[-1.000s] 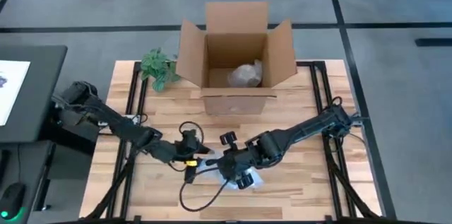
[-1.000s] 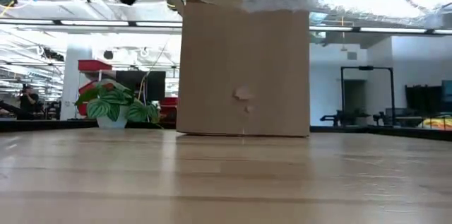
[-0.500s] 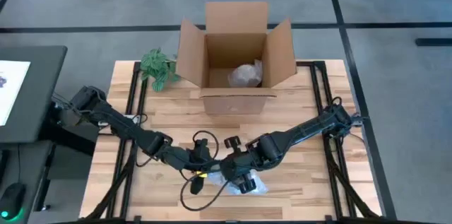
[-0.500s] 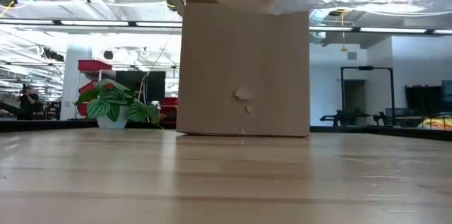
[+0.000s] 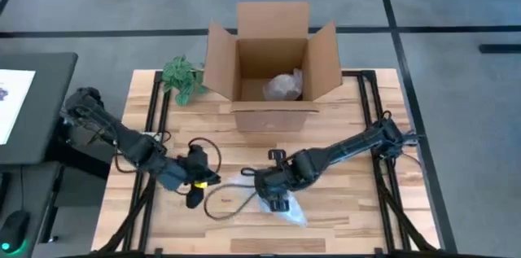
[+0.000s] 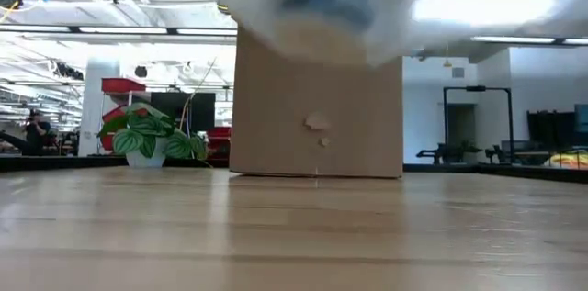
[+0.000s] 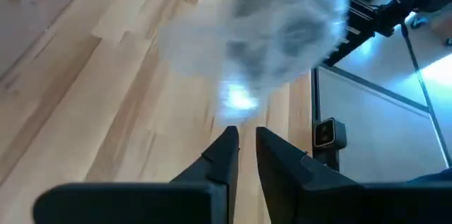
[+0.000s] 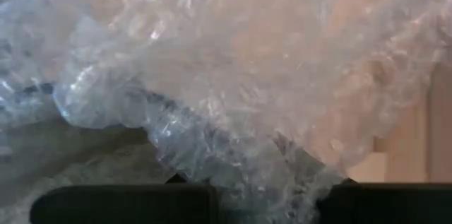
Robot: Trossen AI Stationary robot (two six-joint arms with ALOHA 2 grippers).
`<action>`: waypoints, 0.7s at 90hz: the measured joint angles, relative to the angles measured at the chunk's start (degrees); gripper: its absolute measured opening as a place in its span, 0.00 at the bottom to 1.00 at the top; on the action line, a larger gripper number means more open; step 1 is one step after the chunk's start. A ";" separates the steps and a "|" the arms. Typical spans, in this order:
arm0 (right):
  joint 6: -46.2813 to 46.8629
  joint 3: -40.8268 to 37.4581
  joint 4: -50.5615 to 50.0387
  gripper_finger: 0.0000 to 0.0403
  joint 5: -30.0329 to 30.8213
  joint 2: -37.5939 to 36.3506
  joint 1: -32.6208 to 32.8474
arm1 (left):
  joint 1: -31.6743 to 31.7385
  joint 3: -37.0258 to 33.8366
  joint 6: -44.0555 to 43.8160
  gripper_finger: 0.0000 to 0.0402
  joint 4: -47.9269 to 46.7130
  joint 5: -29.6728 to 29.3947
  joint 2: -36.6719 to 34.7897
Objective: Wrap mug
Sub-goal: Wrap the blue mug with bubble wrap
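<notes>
Near the front middle of the wooden table (image 5: 342,197), the right gripper (image 5: 275,194) sits over a crumpled bundle of bubble wrap (image 5: 281,206). From above, the clear wrap spreads out from under the gripper toward the front edge of the table. The right wrist view is filled with bubble wrap (image 8: 233,75) pressed close to the camera, and the two dark fingers show at the bottom, apart, with wrap between them. The mug itself cannot be picked out from above. In the low view a blurred bundle (image 6: 340,6) of wrap with something blue and pale inside hangs at the top, in front of the cardboard box (image 6: 317,98).

The left gripper (image 5: 192,186) is at the left of the bundle, apart from it, over bare wood. Its two dark fingers (image 7: 222,155) stand nearly together with only a thin gap, and nothing is between them. The left wrist view shows the blurred wrap (image 7: 268,33) farther off, beyond the fingertips. A black cable (image 5: 224,205) loops above the table between the two grippers.

At the back of the table the open cardboard box (image 5: 273,67) stands with its flaps up, and a wad of clear wrapped material (image 5: 283,87) lies inside it. A small green plant (image 5: 183,77) stands just beside the box's left flap.
</notes>
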 joint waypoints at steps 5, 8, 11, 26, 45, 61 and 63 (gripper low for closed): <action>0.06 0.00 0.11 0.08 -0.06 -0.01 -0.40 | -1.10 -1.40 -2.75 0.08 1.49 -2.46 1.42; 0.26 0.02 0.20 0.08 -0.15 -0.12 -0.47 | -1.31 -2.27 -4.80 0.08 2.87 -4.01 2.70; 0.45 0.07 0.51 0.08 -0.44 -0.15 -0.65 | -1.33 -2.86 -6.60 0.08 4.16 -5.38 4.23; 0.88 0.07 4.08 0.08 -0.99 -0.11 -0.60 | 0.00 -3.30 -14.36 0.08 5.88 -15.97 10.41; 1.51 0.09 5.52 0.08 -2.49 -0.11 -0.53 | 4.44 -3.35 -0.38 0.08 26.36 -13.88 13.72; 1.91 0.11 5.74 0.09 -2.70 -0.13 -0.60 | 6.49 -3.32 7.03 0.08 40.45 -9.30 17.01; 1.91 0.11 5.84 0.09 -2.72 -0.13 -0.60 | 6.78 -3.33 7.03 0.08 41.58 -8.48 17.64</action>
